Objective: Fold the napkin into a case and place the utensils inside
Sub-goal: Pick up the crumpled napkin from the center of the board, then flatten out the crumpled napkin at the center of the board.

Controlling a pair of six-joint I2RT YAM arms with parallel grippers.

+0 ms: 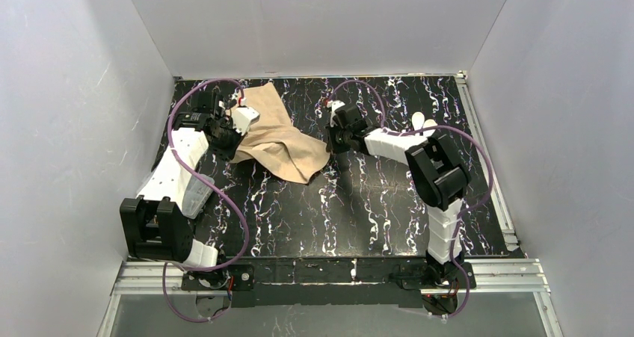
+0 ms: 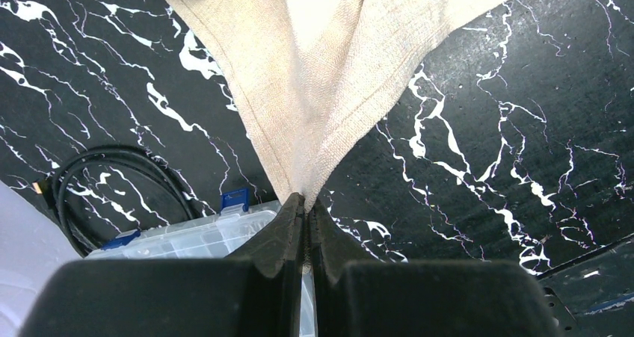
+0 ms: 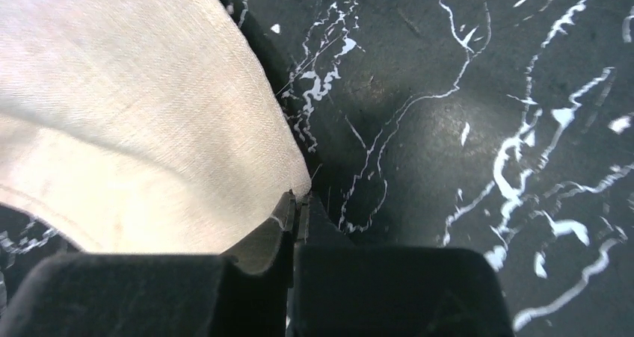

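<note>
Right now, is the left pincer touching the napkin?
Touching. The left wrist view shows the left pincer shut on the napkin, the cloth gathered into a pinch between its fingertips.

The left end effector (image 2: 307, 210) sits at the bottom centre, its two dark fingers pressed together on a pinched corner of the beige napkin (image 2: 329, 75). The cloth fans out above it, creased, over a black surface (image 2: 508, 128) veined with white. Just left of the end effector lies a clear plastic compartment box (image 2: 202, 236) with blue latches (image 2: 234, 199); farther left, a looped black cable (image 2: 97, 165).
</note>
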